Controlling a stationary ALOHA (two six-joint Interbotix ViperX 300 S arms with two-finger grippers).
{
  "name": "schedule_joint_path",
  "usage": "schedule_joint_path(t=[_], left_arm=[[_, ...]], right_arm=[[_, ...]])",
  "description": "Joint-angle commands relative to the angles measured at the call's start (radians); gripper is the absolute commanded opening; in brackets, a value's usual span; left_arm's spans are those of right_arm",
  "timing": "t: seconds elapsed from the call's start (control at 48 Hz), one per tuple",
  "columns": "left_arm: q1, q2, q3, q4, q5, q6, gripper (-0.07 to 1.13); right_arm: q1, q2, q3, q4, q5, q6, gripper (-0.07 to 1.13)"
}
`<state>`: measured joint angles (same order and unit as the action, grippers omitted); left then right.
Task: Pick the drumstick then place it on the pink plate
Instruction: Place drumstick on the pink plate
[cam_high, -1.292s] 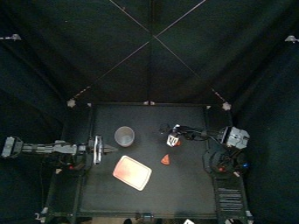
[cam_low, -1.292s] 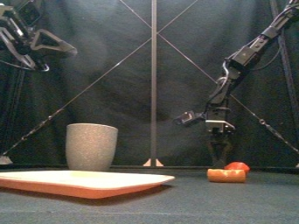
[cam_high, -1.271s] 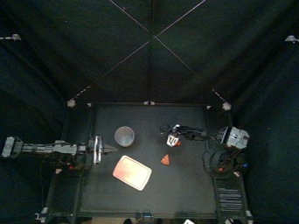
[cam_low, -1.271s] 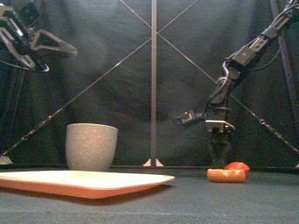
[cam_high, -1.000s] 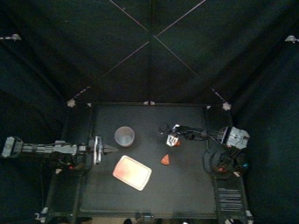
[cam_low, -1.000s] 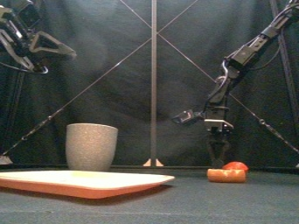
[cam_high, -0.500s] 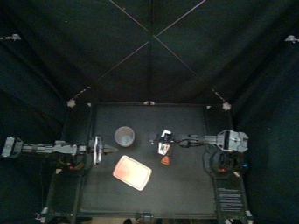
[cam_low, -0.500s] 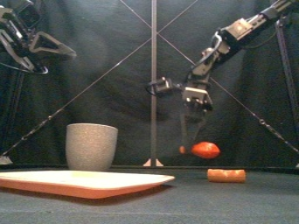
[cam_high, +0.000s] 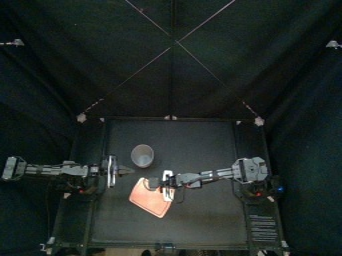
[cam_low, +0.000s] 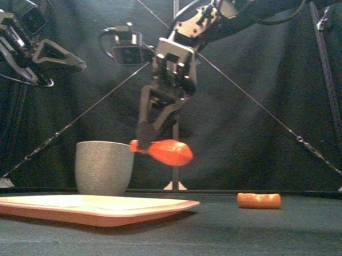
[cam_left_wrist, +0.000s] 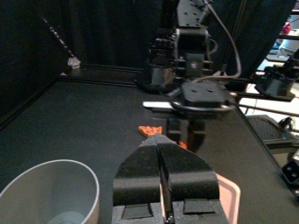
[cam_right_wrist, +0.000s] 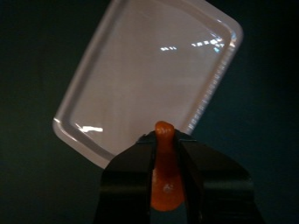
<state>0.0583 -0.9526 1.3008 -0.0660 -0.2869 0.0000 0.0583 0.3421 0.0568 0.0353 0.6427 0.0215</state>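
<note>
The drumstick (cam_low: 167, 151) is gripped from above by the right fingers (cam_low: 147, 122) and is suspended clear of every surface. In the front view it hangs level with the rim of the grey cup (cam_low: 104, 167) and just at its 3 o'clock.

The black desk (cam_high: 214, 225) is crossed by the right arm (cam_high: 214, 177), which is stretched in from 3 o'clock past the middle. In the top view its fingers are placed over the 2 o'clock edge of the pink plate (cam_high: 144, 202). In the right wrist view the drumstick (cam_right_wrist: 166, 173) is seen clamped between the two fingers, with the plate's edge directly beneath it and the rest of the plate spread beyond.

The left arm (cam_high: 54, 170) is held at the desk's 9 o'clock side, raised high in the front view. The left fingers (cam_left_wrist: 142, 175) are pressed together, empty.

The pink plate is laid flat at about 7 o'clock from the desk's centre, with its long sides set at a slant. The grey cup is stood upright at 11 o'clock from the plate, apart from it.

A small orange toy (cam_low: 259, 200) is seen lying on the desk at 3 o'clock in the front view, well apart from plate and cup — it cannot be made out in the top view.
</note>
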Motion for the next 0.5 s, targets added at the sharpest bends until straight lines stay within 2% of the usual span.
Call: schedule_joint_path(t=[0.021,0.354,0.5], left_arm=[[0.003,0.005,-0.009,-0.003,-0.005,0.000,-0.02],[0.003,0.005,-0.005,-0.003,-0.005,-0.002,-0.02],[0.003,0.006,0.002,-0.003,-0.005,-0.002,-0.02]], right_arm=[[0.023,0.018,-0.101,0.012,0.003,0.002,0.40],[0.031,0.132,-0.233,0.003,0.008,0.011,0.43],[0.032,0.140,-0.249,-0.006,0.006,0.031,0.52]])
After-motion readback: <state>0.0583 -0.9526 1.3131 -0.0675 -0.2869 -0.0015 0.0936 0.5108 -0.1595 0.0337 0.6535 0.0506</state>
